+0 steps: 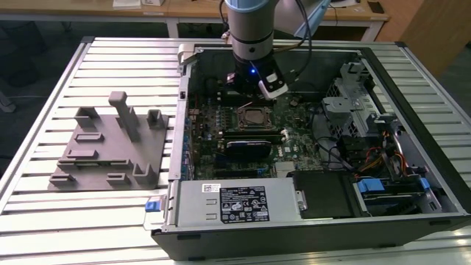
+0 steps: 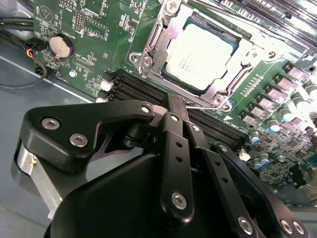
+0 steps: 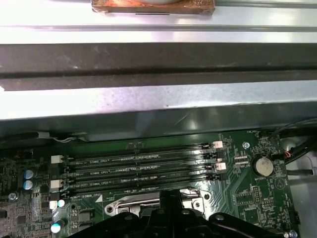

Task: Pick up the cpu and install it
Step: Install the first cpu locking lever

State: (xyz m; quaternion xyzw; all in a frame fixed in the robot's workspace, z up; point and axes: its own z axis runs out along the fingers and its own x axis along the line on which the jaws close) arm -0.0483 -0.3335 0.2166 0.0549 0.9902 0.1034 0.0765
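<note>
Black tool (image 2: 177, 106) above silvery square cpu (image 2: 200, 55)

Grey-and-blue arm (image 1: 249, 27), black cable, apparently black screw-studded gripper (image 2: 173, 144).

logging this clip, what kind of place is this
Probably a robotics lab or test bench for computer assembly: an open computer case lies on a slatted metal table, a grey fixture block sits beside it, and wooden desks stand behind.

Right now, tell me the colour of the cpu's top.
Silvery-grey, almost white in the glare, on the cpu sitting in its socket; clearest in the second wrist view.
</note>
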